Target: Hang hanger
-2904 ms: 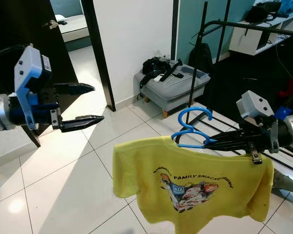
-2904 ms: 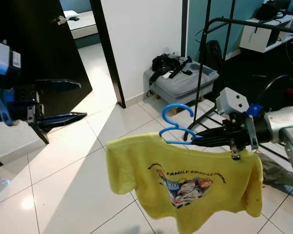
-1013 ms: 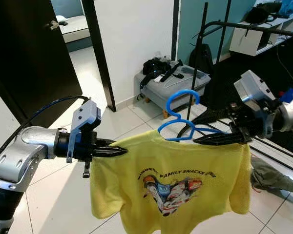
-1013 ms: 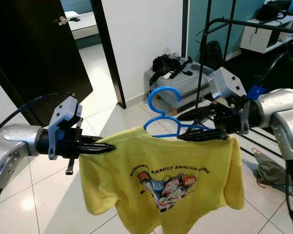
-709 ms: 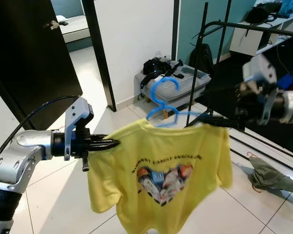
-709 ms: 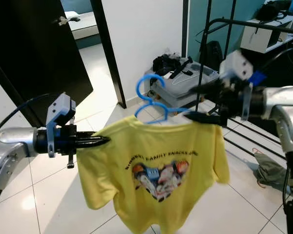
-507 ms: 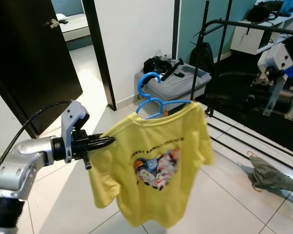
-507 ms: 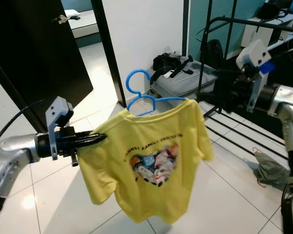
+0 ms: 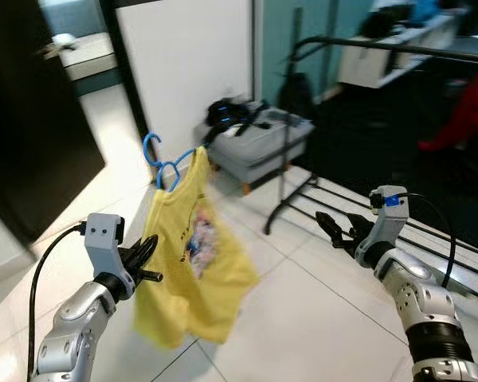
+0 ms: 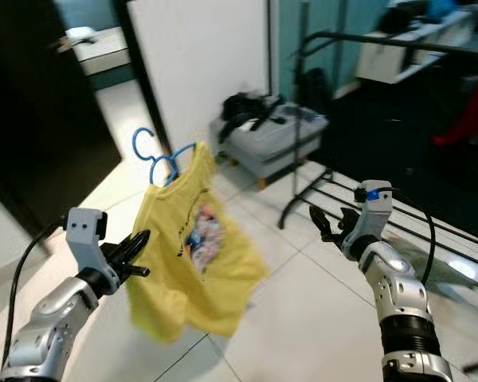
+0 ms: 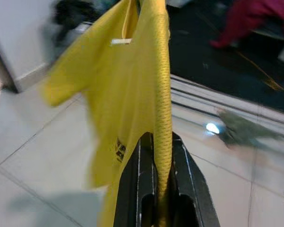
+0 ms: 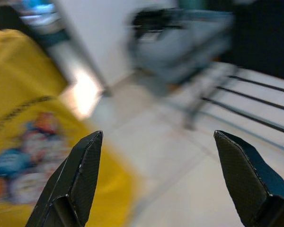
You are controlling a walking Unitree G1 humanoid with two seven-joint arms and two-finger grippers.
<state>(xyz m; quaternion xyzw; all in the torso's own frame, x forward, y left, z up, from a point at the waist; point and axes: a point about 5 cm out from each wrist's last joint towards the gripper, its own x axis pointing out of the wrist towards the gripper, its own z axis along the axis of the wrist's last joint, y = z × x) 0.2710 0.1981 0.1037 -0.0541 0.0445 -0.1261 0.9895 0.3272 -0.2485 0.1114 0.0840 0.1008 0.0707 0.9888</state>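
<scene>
Looking ahead, my left gripper (image 9: 147,256) pinches the yellow shirt (image 9: 187,263) hanging limp from the blue hanger (image 9: 161,163) (soft, swingy; grip the stiff hook instead). Wrist views: left jaws clamp fabric; my right gripper (image 12: 161,175) gapes empty.

You see two silver, rounded arm shells, each with a black cable looping along it. Your left gripper (image 9: 143,256) carries a grey camera block with two dark dots; your right gripper (image 9: 334,227) has a grey block topped blue. Both have long black tapered fingers (image 12: 80,175).
</scene>
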